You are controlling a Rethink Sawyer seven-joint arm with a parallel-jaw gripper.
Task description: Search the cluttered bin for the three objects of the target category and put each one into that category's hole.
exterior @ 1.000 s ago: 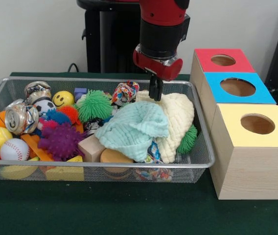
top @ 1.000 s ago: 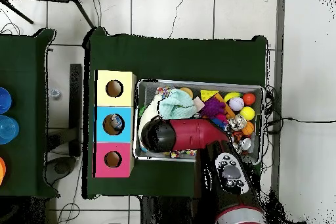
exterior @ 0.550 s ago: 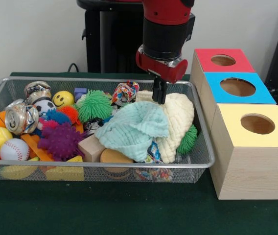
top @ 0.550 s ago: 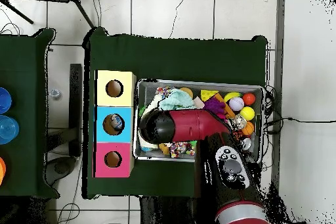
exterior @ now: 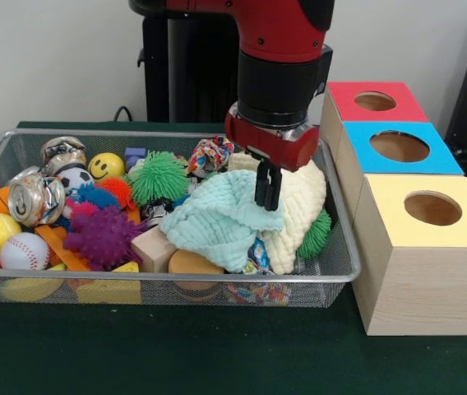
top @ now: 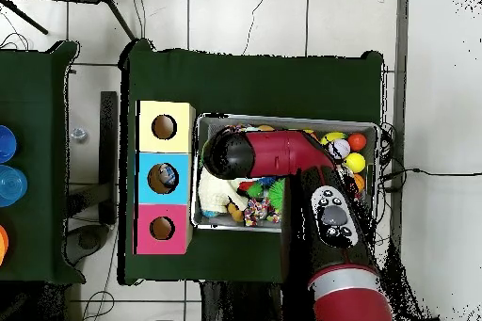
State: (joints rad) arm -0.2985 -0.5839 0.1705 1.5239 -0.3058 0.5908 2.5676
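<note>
A wire bin [exterior: 176, 279] holds a heap of toys and cloths. A mint-green knitted cloth [exterior: 221, 218] lies on the heap, against a cream knitted cloth [exterior: 303, 197]. My gripper [exterior: 266, 202] hangs shut just over the seam where the two cloths meet, with nothing seen between its fingers. Right of the bin stand three wooden boxes with round holes: red [exterior: 373, 100], blue [exterior: 398, 146] and yellow [exterior: 431, 210]. In the overhead view the arm [top: 273, 157] covers the gripper, and only a corner of the cream cloth [top: 215, 190] shows.
Left of the cloths lie a green spiky ball [exterior: 159, 175], a purple spiky ball [exterior: 102, 237], a smiley ball [exterior: 106, 166], crushed cans [exterior: 36, 197], a baseball [exterior: 24, 251] and a wooden block [exterior: 153, 247]. Overhead, the boxes yellow [top: 165, 126], blue [top: 162, 178] and red [top: 162, 229] line the bin's left side.
My gripper has moved from the bin's back edge toward the front and risen slightly, now over the seam of the two cloths. It has stayed shut. The cloths have not moved.
</note>
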